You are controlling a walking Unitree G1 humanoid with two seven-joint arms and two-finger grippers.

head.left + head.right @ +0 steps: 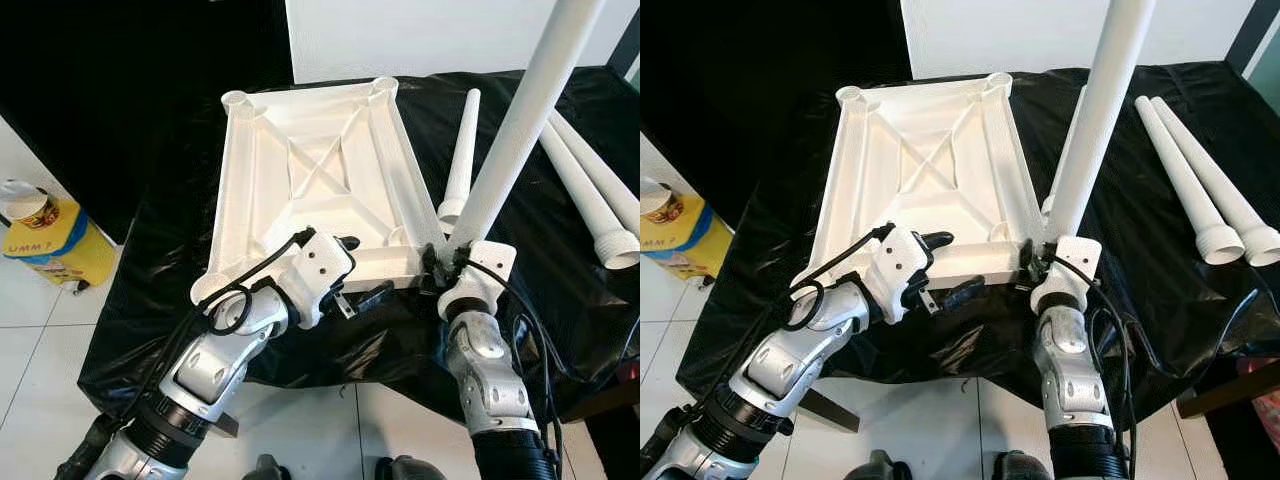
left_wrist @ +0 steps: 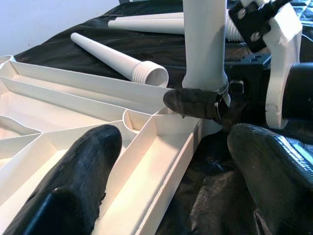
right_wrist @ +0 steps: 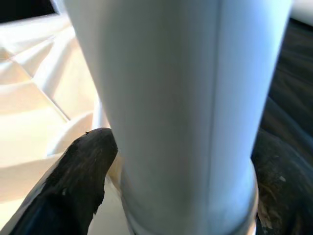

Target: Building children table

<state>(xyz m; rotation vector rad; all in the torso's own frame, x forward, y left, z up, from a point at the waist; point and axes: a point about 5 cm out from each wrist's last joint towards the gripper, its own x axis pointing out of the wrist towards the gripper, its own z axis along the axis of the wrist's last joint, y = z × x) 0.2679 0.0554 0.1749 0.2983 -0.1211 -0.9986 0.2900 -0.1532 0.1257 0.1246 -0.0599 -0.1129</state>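
The white tabletop (image 1: pixel 320 180) lay upside down on the black-draped surface (image 1: pixel 150 290). The right claw (image 1: pixel 442 256) was clamped on an upright white leg (image 1: pixel 520 120) standing in the tabletop's near right corner socket. The left claw (image 1: pixel 358 268) stood open astride the tabletop's near edge. Three loose legs (image 1: pixel 590 190) lay to the right.

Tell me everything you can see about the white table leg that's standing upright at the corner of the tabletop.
The upright leg is a long, smooth white tube, plastic by its look, slightly tapered and wider at its base. It stands nearly vertical, leaning a little, with its base at the near right corner socket of the upside-down tabletop. The right hand is closed around its base, a black finger on either side. Its top runs out of view.
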